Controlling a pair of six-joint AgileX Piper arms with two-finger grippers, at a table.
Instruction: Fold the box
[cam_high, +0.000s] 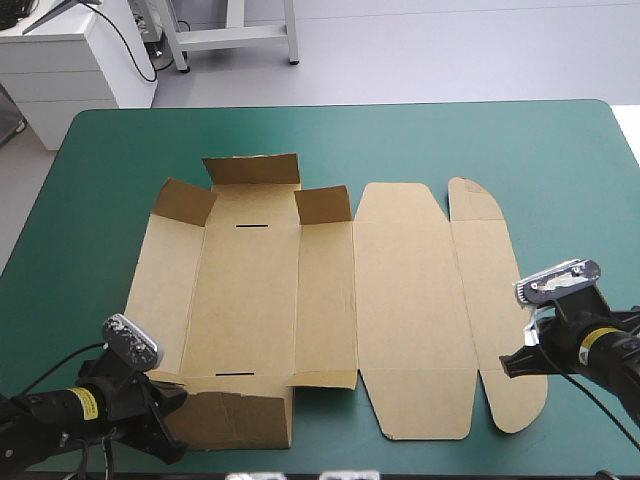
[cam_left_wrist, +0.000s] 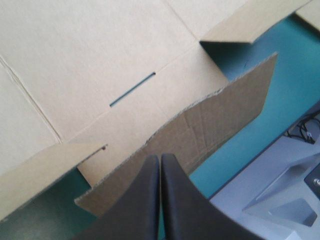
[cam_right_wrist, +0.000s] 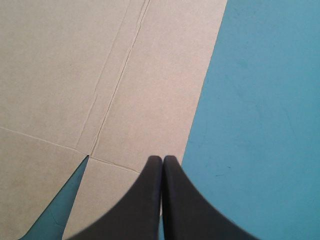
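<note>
Teal-green table (cam_high: 560, 150): box (cam_high: 400, 300) mostly flat; left tool (cam_left_wrist: 160, 157), right tool (cam_right_wrist: 162, 159) both pinched closed, holding nothing.

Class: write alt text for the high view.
The brown box lies mostly flat on the teal-green table, flaps raised at its left part. The left gripper is at its near-left corner, the right gripper at its right edge.

Likely a lab: teal-green table (cam_high: 560, 160), white cabinet (cam_high: 70, 65) and metal frame (cam_high: 235, 35) on a grey floor (cam_high: 450, 50).
</note>
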